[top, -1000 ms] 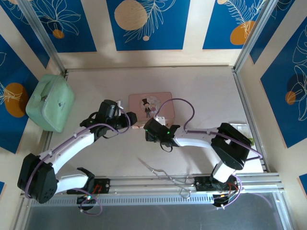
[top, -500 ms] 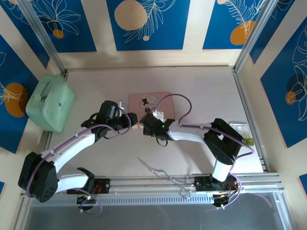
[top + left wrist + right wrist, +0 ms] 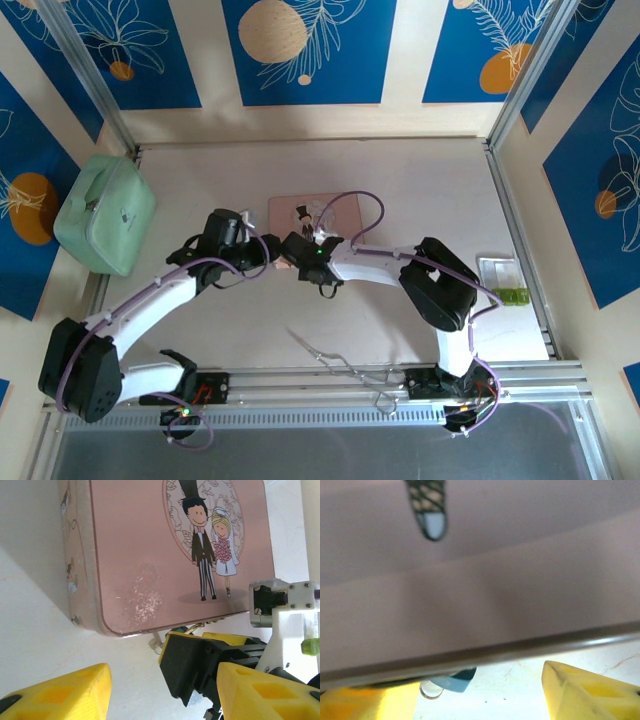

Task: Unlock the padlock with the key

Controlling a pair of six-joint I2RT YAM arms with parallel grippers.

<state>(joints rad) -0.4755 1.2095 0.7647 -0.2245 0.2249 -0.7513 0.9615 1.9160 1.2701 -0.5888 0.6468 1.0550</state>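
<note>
The left tool is hovering partly open, its yellow fingers well apart, just beside the near left corner of the flat pink rectangular tin with a cartoon bride and groom, which is lying on the pale bench. The right tool is partly open too, sitting close to the tin's near edge. The tiny silvery padlock with a blue part is peeking out beneath that edge, between the right tool's fingers, ungripped.

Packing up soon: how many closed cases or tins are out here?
2: a mint-green case at far left, a pink tin at centre. Smaller ones may be hidden.
</note>
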